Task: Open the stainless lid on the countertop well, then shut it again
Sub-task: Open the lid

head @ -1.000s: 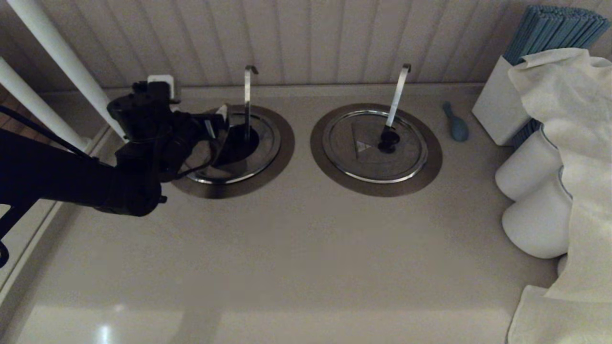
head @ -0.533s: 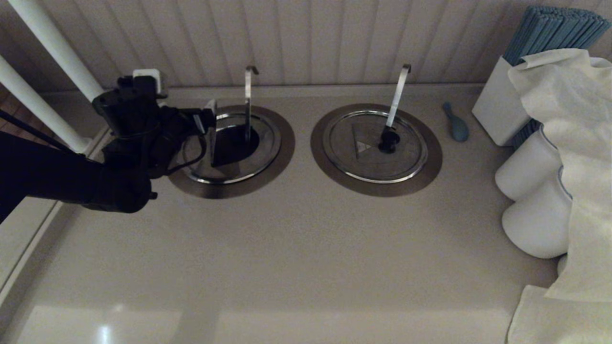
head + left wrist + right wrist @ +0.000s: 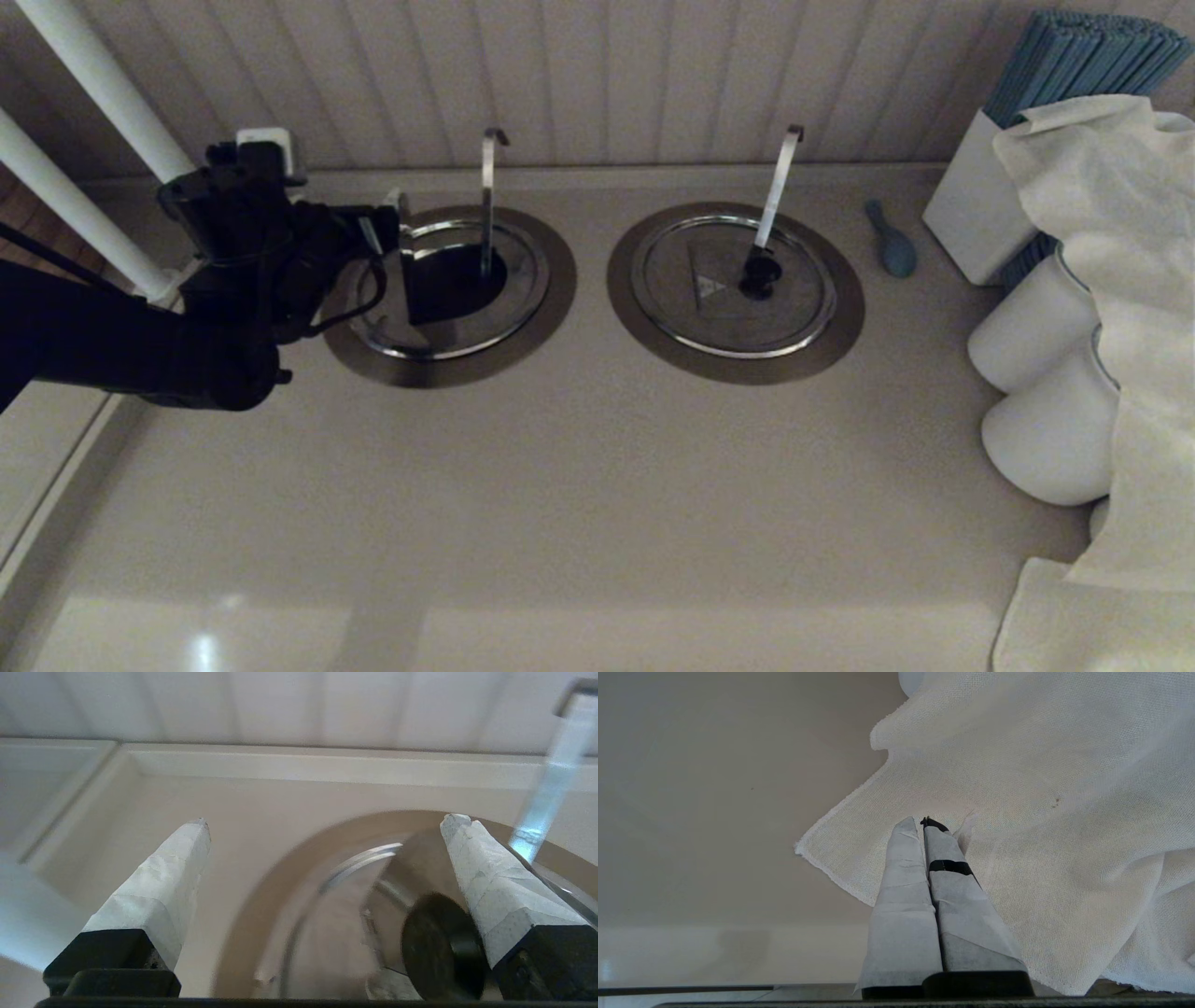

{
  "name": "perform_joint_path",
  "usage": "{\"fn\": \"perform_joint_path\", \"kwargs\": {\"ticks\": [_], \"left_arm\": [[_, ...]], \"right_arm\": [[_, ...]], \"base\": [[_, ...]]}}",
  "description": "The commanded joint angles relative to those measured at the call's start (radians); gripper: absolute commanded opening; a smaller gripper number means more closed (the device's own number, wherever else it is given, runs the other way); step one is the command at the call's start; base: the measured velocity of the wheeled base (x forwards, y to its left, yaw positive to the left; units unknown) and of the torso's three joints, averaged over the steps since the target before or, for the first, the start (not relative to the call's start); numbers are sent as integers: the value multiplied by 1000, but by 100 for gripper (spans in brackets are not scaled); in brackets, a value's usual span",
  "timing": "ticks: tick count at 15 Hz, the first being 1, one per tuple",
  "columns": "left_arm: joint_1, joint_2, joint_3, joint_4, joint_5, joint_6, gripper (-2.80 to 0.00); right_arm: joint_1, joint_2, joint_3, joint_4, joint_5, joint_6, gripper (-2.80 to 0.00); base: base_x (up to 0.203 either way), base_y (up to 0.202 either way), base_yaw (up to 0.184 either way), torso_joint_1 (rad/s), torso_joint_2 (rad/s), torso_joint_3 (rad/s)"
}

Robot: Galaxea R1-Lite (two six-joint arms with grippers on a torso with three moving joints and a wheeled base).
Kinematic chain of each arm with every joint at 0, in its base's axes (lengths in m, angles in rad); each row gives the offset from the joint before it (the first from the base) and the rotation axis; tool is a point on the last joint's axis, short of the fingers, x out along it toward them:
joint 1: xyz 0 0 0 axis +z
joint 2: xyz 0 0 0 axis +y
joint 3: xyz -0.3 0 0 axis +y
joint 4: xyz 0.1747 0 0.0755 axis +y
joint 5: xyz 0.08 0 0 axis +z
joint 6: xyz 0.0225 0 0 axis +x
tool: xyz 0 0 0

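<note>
The stainless lid [image 3: 439,338] covers the left countertop well [image 3: 546,313], whose thin curl-hooked ladle handle [image 3: 486,191] rises from the dark opening. The lid's hinged flap [image 3: 431,285] stands raised, nearly upright. My left gripper [image 3: 385,220] is open just left of the flap. In the left wrist view the gripper [image 3: 329,821] is spread wide and the black knob [image 3: 439,947] sits against the inside of one finger [image 3: 486,877], not clasped. My right gripper [image 3: 922,822] is shut on nothing above a white cloth [image 3: 1041,812], out of the head view.
The twin lid [image 3: 719,313] with its flat slanted ladle handle [image 3: 778,182] lies shut to the right. A small blue spoon [image 3: 892,245], a white box [image 3: 971,205], white jars [image 3: 1036,327] and draped cloth [image 3: 1120,280] crowd the right side. White poles [image 3: 84,84] stand at far left.
My left arm has drawn back to the left, away from the well. The flap has swung up from a slant to nearly upright, and the dark opening shows wider.
</note>
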Motion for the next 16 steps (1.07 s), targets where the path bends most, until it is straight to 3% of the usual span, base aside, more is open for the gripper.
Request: {"fn": "perform_joint_path", "kwargs": {"ticks": [1, 16], "left_arm": [[13, -1, -6, -7, 0, 0, 0], [108, -10, -47, -2, -11, -17, 0]], "right_arm": [[-1, 0, 0, 0, 0, 0, -280], [-1, 0, 0, 0, 0, 0, -280]], "base": [[0, 0, 0, 0, 0, 0], [0, 0, 0, 0, 0, 0]]}}
